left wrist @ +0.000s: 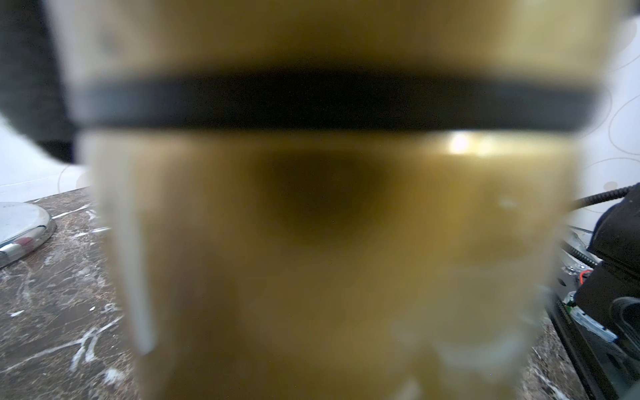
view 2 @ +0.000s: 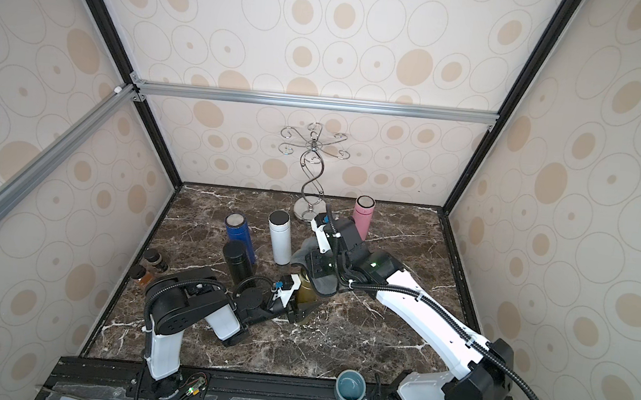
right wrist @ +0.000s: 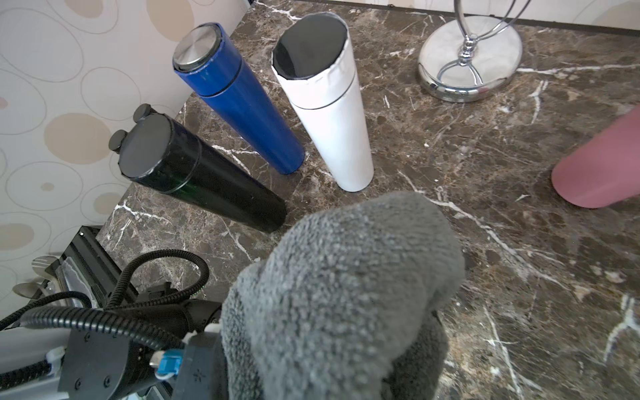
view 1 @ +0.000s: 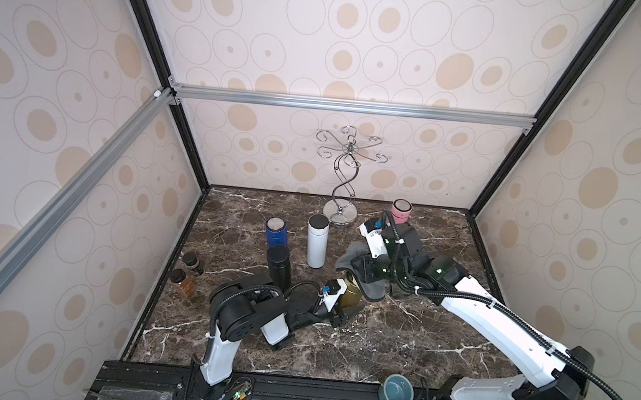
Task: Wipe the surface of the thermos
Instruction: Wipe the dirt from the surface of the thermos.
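**Item:** gold thermos [view 1: 352, 295], upright on the marble surface [view 1: 398, 336], front centre.
**Handling:** rigid metal, smooth, likely slippery, probably moderately heavy.
**Hold:** low on the body, where the left tool [view 1: 346, 311] is clenched round it.
**Wiper:** grey cloth [right wrist: 346, 277], soft, pinched in the right tool [view 1: 368, 273] and draped over the cap.
**Nearby:** black thermos [view 1: 279, 265] close beside. Blue thermos [view 1: 276, 233], white thermos [view 1: 315, 244] and chrome stand [view 1: 341, 211] stand farther back, likely no obstruction.

Even bright light; left wrist view apparently defocused.
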{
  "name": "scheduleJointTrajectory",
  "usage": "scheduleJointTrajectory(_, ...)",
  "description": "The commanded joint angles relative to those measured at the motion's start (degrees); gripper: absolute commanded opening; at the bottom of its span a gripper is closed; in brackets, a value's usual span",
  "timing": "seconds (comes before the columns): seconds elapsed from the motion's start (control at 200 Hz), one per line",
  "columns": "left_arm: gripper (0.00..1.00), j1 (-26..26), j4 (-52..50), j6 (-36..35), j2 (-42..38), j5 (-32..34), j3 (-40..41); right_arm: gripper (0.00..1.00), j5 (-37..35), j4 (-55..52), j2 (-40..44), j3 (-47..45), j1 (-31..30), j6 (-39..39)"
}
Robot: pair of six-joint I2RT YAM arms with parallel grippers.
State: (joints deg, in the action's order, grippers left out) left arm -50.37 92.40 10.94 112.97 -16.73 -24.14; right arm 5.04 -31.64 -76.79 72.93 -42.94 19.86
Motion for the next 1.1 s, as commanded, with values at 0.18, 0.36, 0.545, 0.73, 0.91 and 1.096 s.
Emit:
scheduleJointTrajectory(0.18, 0.00, 0.0, 13.2, 0.6, 6.1, 2.9, 2.9, 0.00, 9.7, 3.2, 1.1, -7.8, -3.0, 4.8)
scheduleJointTrajectory(0.36, 0.00, 0.2, 13.2, 0.9, 6.1, 3.0, 3.0, 0.00, 10.7, 5.4, 4.7, -13.9, -4.8, 8.7)
scheduleJointTrajectory(0.545, 0.00, 0.2, 13.2, 0.9, 5.9, 3.2, 3.3, 0.00, 0.2, -0.1, 9.3, -12.3, -4.8, 6.4)
scheduleJointTrajectory(0.73, 0.00, 0.2, 13.2, 0.6, 5.9, 3.5, 3.4, 0.00, -10.5, -0.2, 11.0, -8.2, -4.7, 2.0)
scheduleJointTrajectory(0.91, 0.00, 0.3, 13.2, 0.8, 5.9, 3.2, 3.4, 0.00, -9.5, 3.0, 8.9, -11.0, -4.8, 3.4)
scheduleJointTrajectory(1.096, 0.00, 0.2, 13.2, 0.7, 5.6, 3.4, 3.6, 0.00, -7.0, 4.6, 6.9, -15.2, -7.2, 6.2)
